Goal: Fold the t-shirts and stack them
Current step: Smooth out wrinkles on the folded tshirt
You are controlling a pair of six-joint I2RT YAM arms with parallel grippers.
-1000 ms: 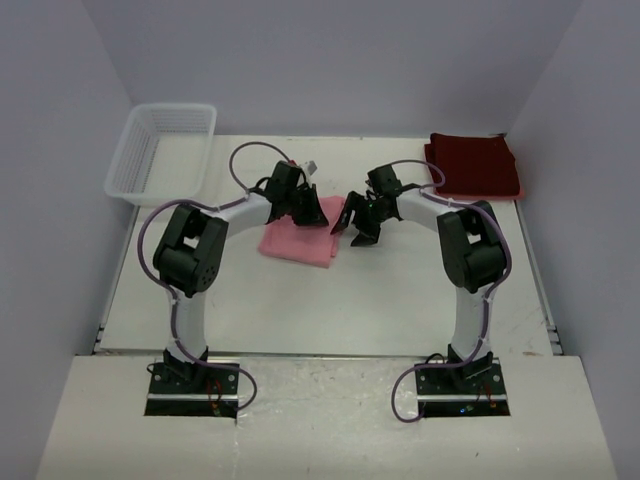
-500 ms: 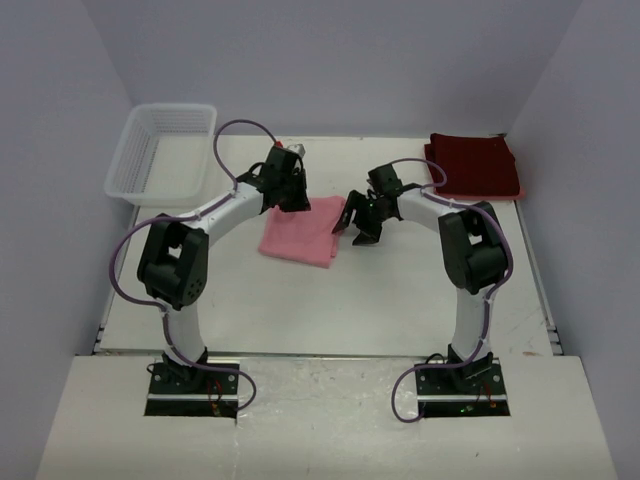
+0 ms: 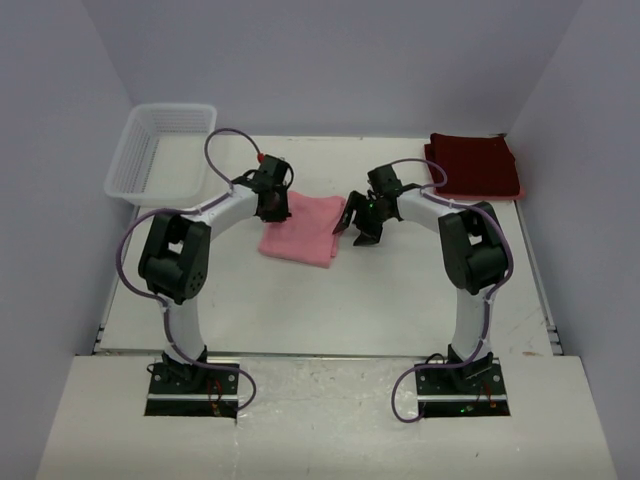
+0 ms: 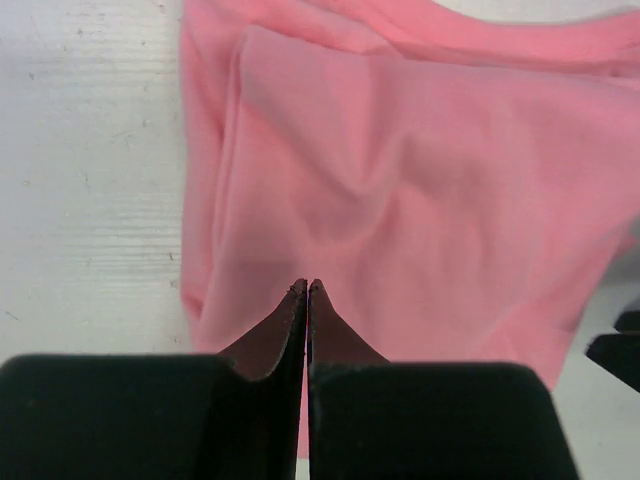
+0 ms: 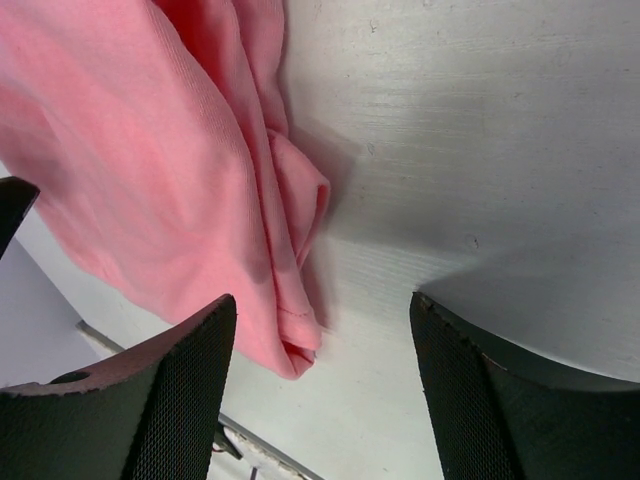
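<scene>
The light pink t-shirt (image 3: 304, 230) lies folded on the white table (image 3: 330, 300) between the arms. It fills the left wrist view (image 4: 420, 180) and shows at the left of the right wrist view (image 5: 150, 170). My left gripper (image 3: 272, 208) is shut and empty, its tips (image 4: 306, 288) together over the shirt's left edge. My right gripper (image 3: 358, 226) is open and empty at the shirt's right edge, its fingers (image 5: 180, 370) wide apart around the shirt's corner. The dark maroon t-shirt (image 3: 475, 166) lies folded at the table's far right corner.
A white plastic lattice basket (image 3: 162, 150) stands at the far left corner. The table's walls rise at the back and sides. Purple cables loop over both arms.
My left gripper has drawn back leftward off the pink shirt's top to its left edge. The right arm and both shirts have stayed still.
</scene>
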